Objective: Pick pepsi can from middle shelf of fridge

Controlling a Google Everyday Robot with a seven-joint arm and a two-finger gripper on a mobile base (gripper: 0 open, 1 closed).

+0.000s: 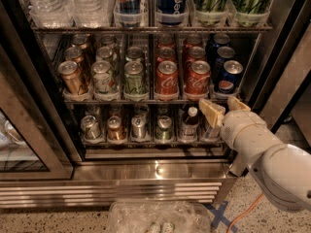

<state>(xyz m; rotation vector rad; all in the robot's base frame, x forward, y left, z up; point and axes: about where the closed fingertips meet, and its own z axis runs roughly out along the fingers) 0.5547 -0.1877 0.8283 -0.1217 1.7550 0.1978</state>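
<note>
The fridge (146, 171) stands open in front of me, with a steel frame and wire shelves. The middle shelf (141, 100) holds lanes of gold, green, red and blue cans. The pepsi can (229, 77) stands at the front of the rightmost lane, with more blue cans behind it. My gripper (222, 107) is just below and in front of that can, at the shelf's front edge. Its two tan fingers are spread apart and hold nothing.
Red Coca-Cola cans (198, 77) stand directly left of the pepsi can. A tall blue pepsi container (172, 1) sits on the top rack among water bottles and tall cans. The bottom rack holds small cans and a bottle (190, 123). The glass door (19, 130) is at left.
</note>
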